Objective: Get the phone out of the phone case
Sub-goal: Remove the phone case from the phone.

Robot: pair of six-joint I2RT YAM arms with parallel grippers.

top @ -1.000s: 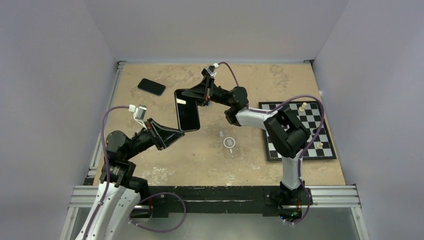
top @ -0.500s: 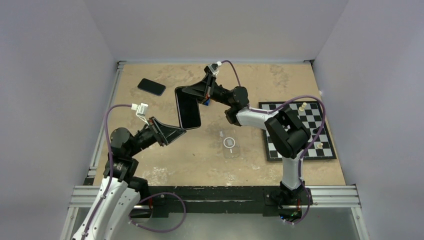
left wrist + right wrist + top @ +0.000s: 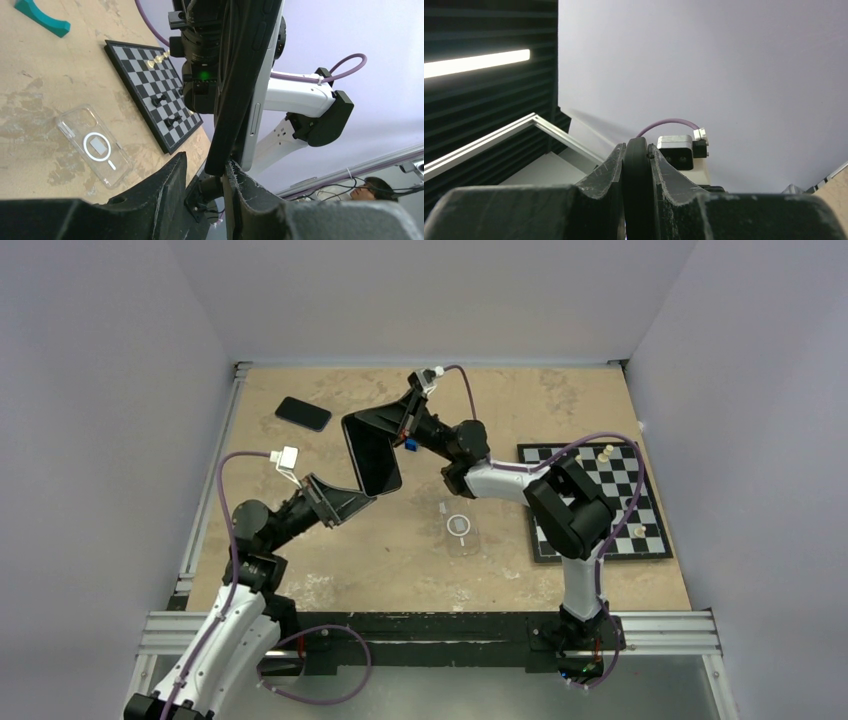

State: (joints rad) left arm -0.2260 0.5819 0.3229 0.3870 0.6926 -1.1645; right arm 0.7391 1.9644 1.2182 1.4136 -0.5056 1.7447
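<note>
The phone in its black case (image 3: 372, 455) is held up off the table, tilted. My right gripper (image 3: 388, 423) is shut on its upper end; in the right wrist view a black edge (image 3: 637, 165) sits pinched between the fingers, with the gripper (image 3: 637, 146) around it. My left gripper (image 3: 352, 502) is open at the lower end. In the left wrist view the black case (image 3: 235, 90) and the phone's silver edge (image 3: 256, 115) show side on. The case's lower corner stands inside my left gripper (image 3: 205, 160), against the right finger (image 3: 250, 200).
A clear case with a white ring (image 3: 460, 527) lies on the table, also in the left wrist view (image 3: 95, 150). Another dark phone (image 3: 303, 413) lies at the back left. A chessboard (image 3: 590, 502) with a few pieces is on the right. A teal piece (image 3: 40, 17) lies on the table.
The right gripper has tipped the phone's upper end up and to the left. The left gripper has moved down a little and opened wider at the phone's lower end.
</note>
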